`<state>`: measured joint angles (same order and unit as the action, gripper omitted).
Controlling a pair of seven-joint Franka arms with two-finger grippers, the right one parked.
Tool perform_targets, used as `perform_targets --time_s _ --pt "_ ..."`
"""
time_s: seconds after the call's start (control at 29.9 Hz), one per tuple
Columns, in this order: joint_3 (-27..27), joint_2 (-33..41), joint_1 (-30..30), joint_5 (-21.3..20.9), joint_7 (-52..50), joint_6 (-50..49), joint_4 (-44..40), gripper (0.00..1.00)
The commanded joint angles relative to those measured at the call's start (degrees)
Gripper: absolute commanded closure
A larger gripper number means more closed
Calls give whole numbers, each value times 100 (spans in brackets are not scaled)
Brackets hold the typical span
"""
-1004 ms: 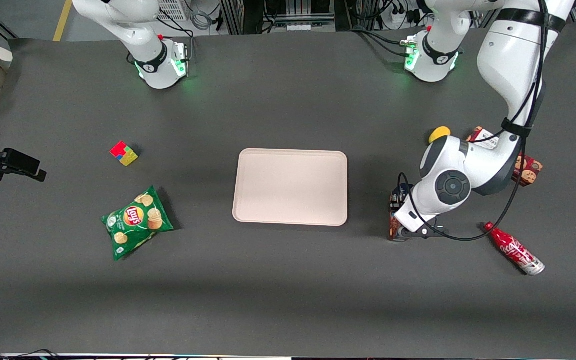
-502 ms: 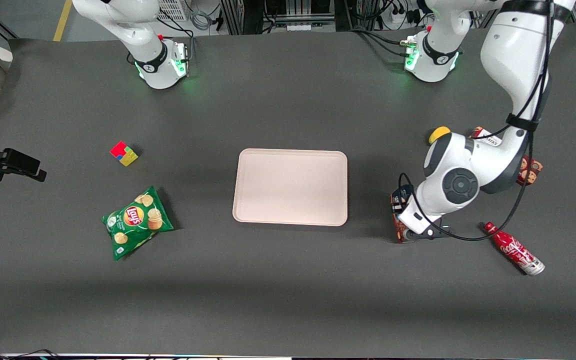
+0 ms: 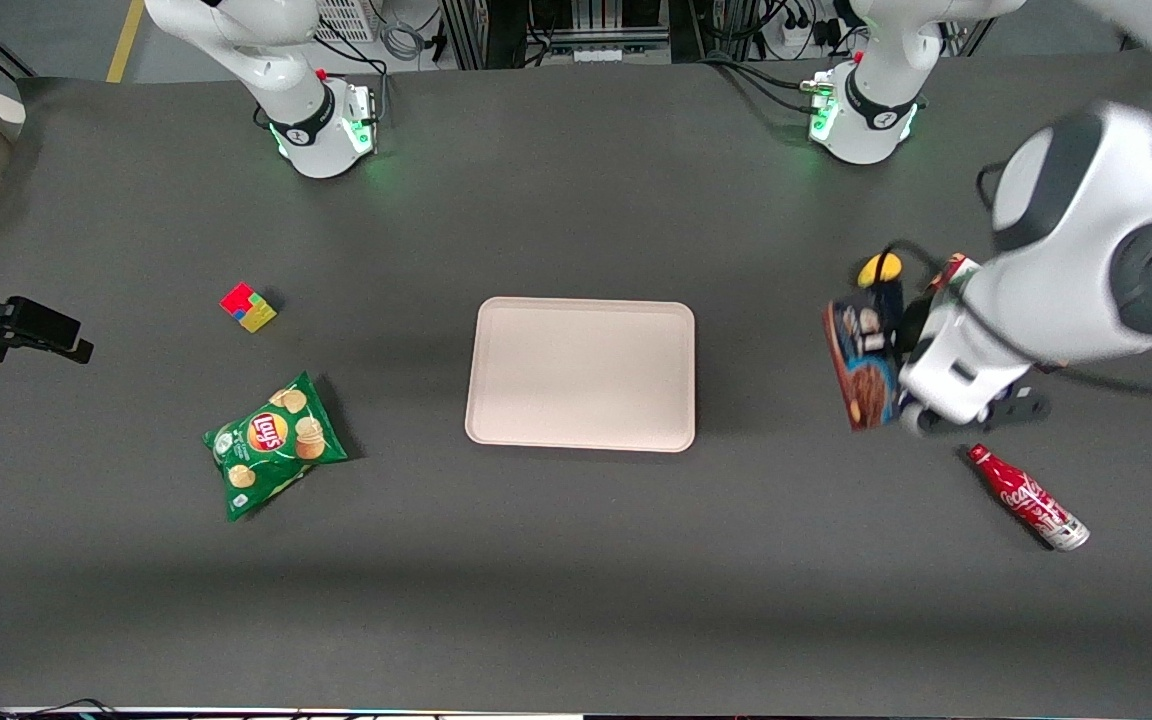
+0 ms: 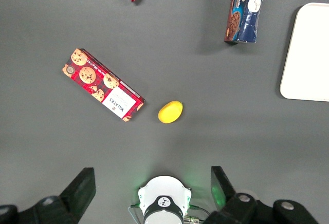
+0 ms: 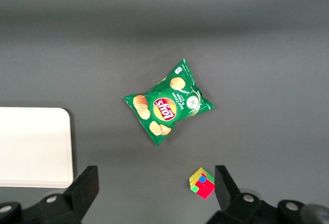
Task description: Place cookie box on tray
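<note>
navy cookie box (image 3: 861, 365) is held above the bench (image 3: 576, 560) near the pale pink tray (image 3: 581, 375), apart from it, at the working arm's end. your hand (image 4: 151, 175) hangs above the bench, gripping the navy cookie box. a yellow fruit (image 4: 170, 112) and a red box (image 4: 103, 84) lie close together.

Cookie box (image 3: 863, 365) held beside tray (image 3: 581, 372)

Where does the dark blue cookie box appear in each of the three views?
Front view: cookie box in the gripper, to the right of the tray.
Left wrist view: cookie box near the tray's edge, apart from the lemon.
Right wrist view: not in it.
Shared landmark: the tray, in all three views.
</note>
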<state>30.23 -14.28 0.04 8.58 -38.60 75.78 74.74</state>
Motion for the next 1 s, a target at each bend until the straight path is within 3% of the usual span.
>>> perform_targets --time_s 0.0,0.13,0.23,0.6,0.97 --pt "694 -154 -40 -14 -561 664 303 94" --pt "993 -303 -48 -76 -482 1218 804 91" --pt "1151 -373 -48 -417 -430 1745 1305 92" --pt "1160 -865 13 -1121 133 4425 3230 93" --pt "932 -1762 31 -2141 72 5386 3275 91"
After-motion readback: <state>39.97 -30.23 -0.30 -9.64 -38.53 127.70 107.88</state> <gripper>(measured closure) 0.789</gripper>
